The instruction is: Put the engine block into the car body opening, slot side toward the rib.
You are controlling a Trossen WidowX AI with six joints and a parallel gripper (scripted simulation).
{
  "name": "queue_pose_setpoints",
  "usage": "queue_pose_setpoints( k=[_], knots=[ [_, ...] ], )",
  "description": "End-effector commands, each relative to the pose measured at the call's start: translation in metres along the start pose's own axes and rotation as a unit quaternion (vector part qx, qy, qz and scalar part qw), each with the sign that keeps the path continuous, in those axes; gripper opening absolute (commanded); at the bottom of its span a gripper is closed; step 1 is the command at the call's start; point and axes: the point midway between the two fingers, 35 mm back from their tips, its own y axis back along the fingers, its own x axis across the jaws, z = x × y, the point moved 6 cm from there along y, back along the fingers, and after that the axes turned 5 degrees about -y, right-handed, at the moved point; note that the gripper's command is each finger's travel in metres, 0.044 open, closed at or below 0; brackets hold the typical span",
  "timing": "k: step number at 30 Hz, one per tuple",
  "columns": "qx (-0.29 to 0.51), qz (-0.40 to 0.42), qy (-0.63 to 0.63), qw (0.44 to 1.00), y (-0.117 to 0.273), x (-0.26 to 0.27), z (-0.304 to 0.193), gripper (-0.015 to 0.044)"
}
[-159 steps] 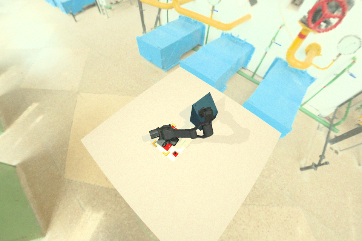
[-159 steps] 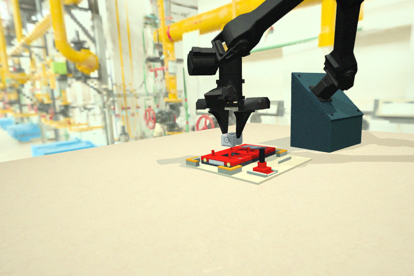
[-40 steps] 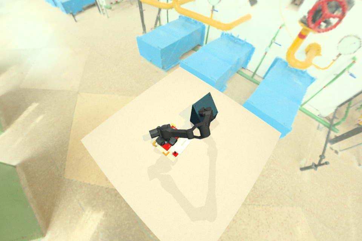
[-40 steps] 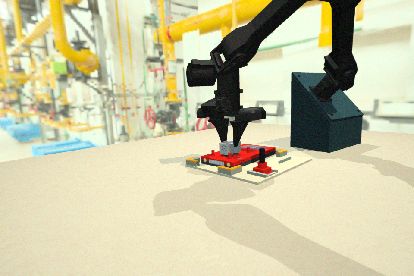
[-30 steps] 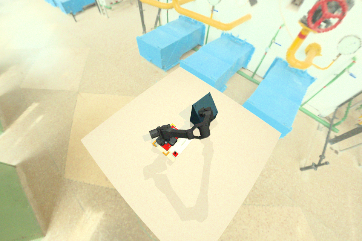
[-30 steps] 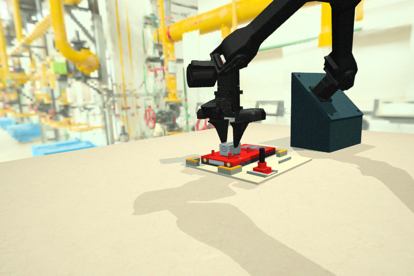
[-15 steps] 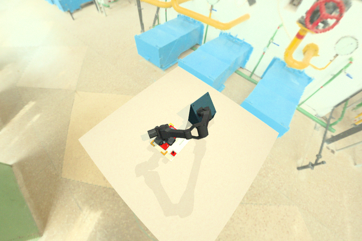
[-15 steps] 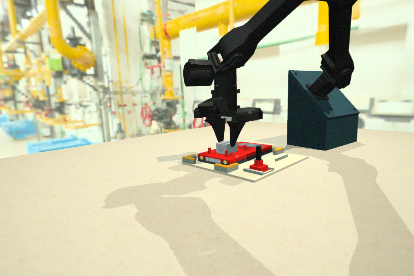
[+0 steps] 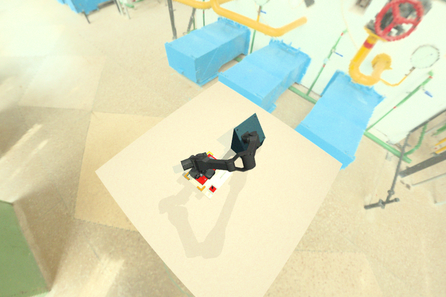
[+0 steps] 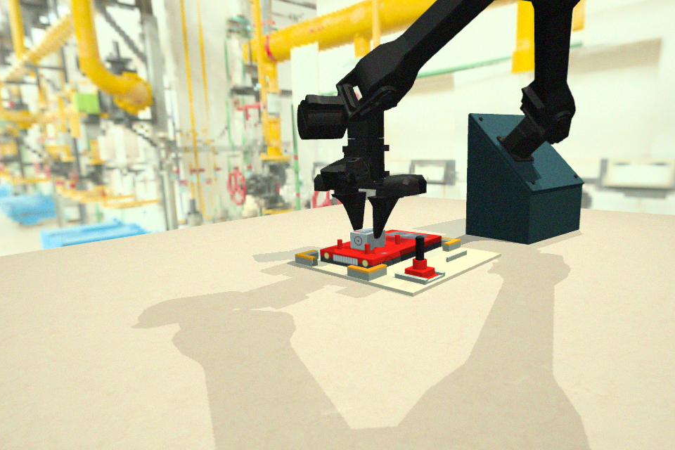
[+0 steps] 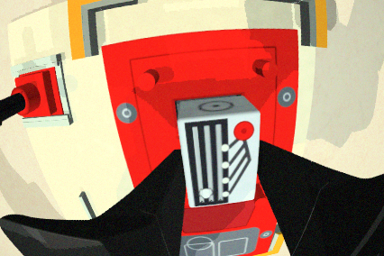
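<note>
The engine block is a light grey block with black stripes and a red dot on top. My gripper is shut on it from both sides. In the exterior view the block stands low in the red car body, its top still above the body's surface, with my gripper pointing straight down on it. The car body lies on a cream base plate. The opening and the rib are hidden under the block. In the top view my gripper covers the block.
Orange and grey corner brackets frame the car body. A red socket with a black peg stands on the plate beside the body. A dark teal wedge-shaped box holds the arm's base behind the plate.
</note>
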Motion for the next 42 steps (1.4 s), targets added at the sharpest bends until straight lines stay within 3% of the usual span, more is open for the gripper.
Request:
queue_pose_setpoints(
  k=[1,42],
  knots=[
    [0.001,0.001,0.0,1.0,0.0,0.001,-0.001,0.0159],
    [0.001,0.001,-0.001,1.0,0.005,0.001,0.0,0.0159]
  ],
)
